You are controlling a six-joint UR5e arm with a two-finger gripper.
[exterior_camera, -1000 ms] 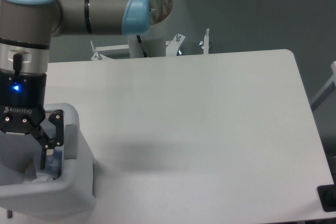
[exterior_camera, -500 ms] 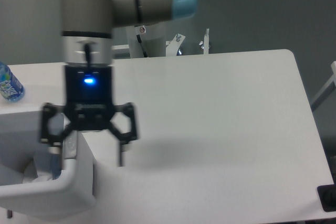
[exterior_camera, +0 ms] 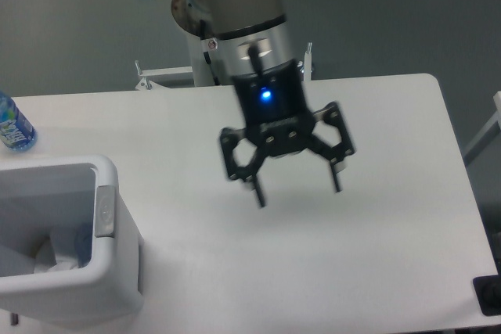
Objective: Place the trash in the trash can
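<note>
The white trash can (exterior_camera: 117, 271) stands at the table's front left corner, with a light grey oblong panel on its right rim. Inside it lie the crumpled white paper wad (exterior_camera: 53, 256) and part of a clear plastic bottle (exterior_camera: 82, 242), mostly hidden by the rim. My gripper (exterior_camera: 297, 189) is open and empty, hanging above the middle of the table, well to the right of the can.
A blue-labelled, blue-tinted bottle (exterior_camera: 12, 127) stands on the table at the far left edge, behind the can. The white table (exterior_camera: 376, 232) reaches its right edge near the frame's right side. The arm's base with metal brackets (exterior_camera: 258, 64) sits behind the table's back edge.
My gripper, already open over the trash can, left the bottle inside and swung right to above the table's middle, empty. The blue-tinted bottle came into sight as the arm cleared.
</note>
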